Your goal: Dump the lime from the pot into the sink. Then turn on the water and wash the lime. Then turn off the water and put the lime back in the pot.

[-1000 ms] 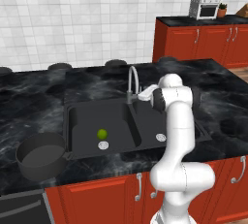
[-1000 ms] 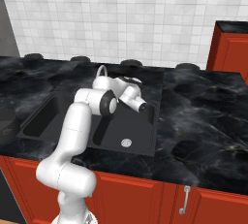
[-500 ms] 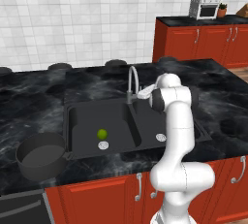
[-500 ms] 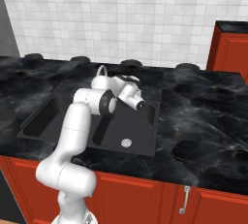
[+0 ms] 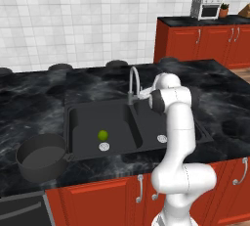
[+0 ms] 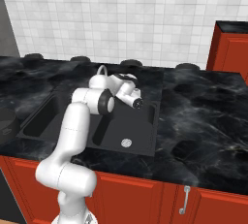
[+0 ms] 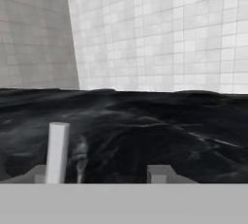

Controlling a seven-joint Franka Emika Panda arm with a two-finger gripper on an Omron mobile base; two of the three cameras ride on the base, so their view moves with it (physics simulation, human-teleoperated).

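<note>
Lime lies in the sink, tool at the faucet, its jaw width hard to read.

The small round yellow-green lime (image 5: 102, 134) rests in the left basin of the black double-basin sink (image 5: 73, 122), just behind that basin's silver drain; light, firm, likely slick and apt to roll, best pinched across its middle. The round dark grey metal pot (image 5: 41, 156) stands at the surface's front edge, left of the sink. The tool (image 5: 142, 93) hovers by the curved grey gooseneck faucet (image 5: 133, 80). One lime, one pot, two basins, two drains.
</note>
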